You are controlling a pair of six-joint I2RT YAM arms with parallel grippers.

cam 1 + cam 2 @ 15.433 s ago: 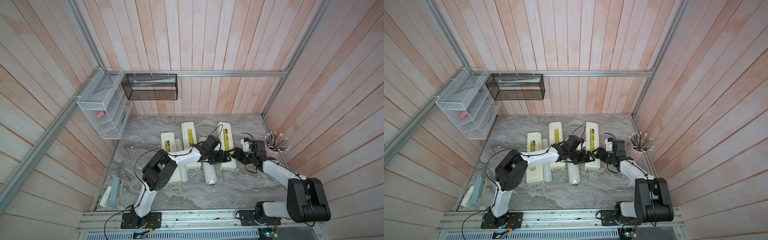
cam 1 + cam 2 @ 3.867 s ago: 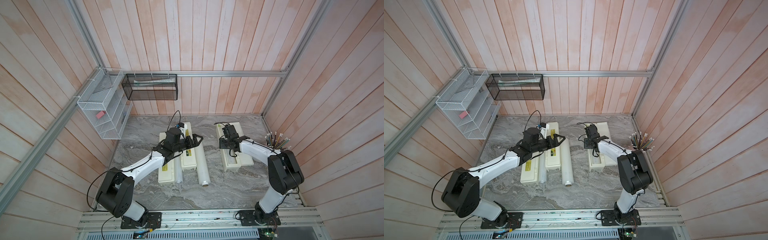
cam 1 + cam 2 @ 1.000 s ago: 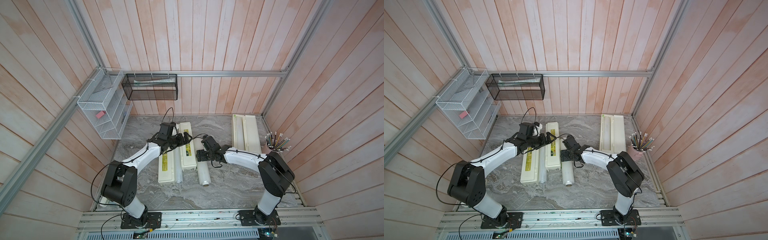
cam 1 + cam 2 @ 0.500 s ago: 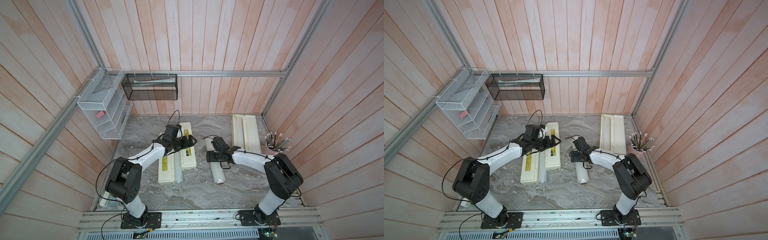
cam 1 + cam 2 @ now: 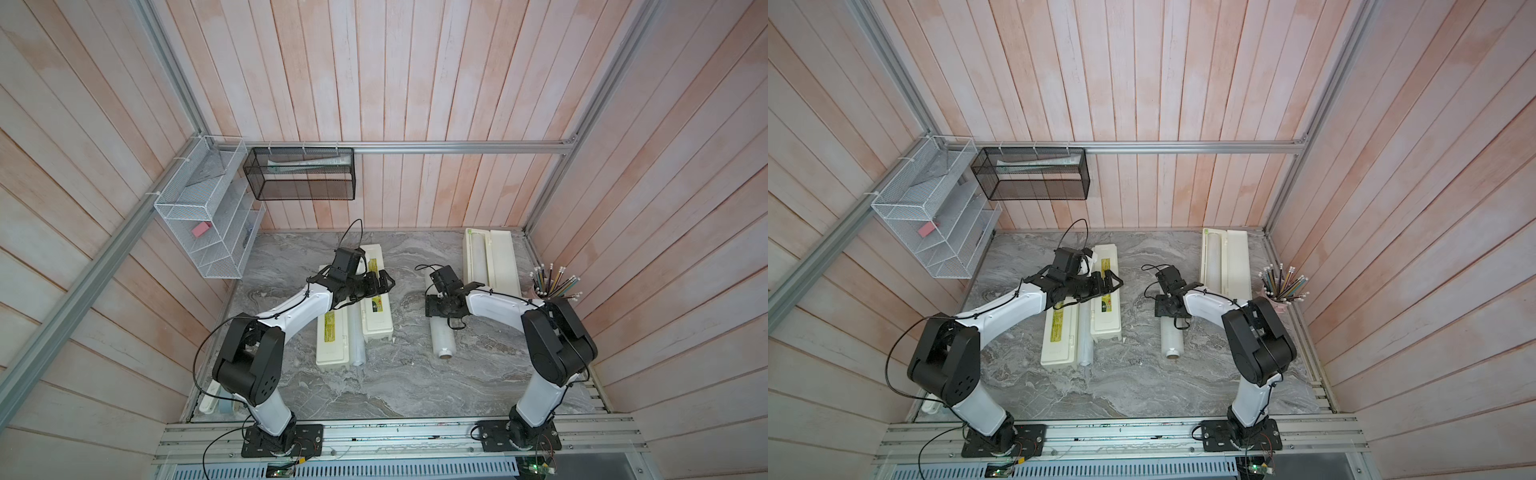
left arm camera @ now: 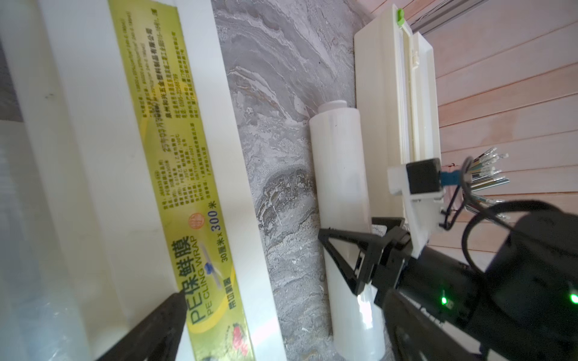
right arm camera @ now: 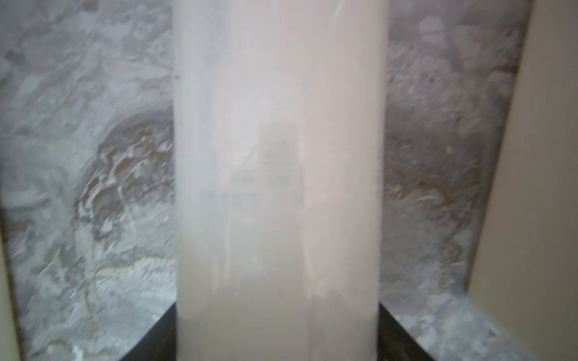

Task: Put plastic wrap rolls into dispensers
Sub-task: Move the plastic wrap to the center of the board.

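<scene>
My right gripper is clamped on a roll of cling film. In the right wrist view my two black fingers press against either side of the pale roll. I hold it near its middle, and the end with the cardboard core sticks out past my fingers toward my base. I cannot tell whether the roll rests on the grey marble table or hangs just above it.

On the far side of this gripper from my other arm lies the open box, lid folded flat. It is near the roll, with a strip of bare table between them. A small green tab sits at its far end. Further out on that side stands a cup of pencils.

My left gripper is spread wide and holds nothing. It hovers over a closed box whose yellow-green label reads "PE保鲜膜", "PE CLING WRAP" and "30厘米 x 300米" — the smaller print is too blurred to read. On the far side of that box from my right arm a thinner roll lies wedged against a second closed box, which also has a yellow label.
</scene>
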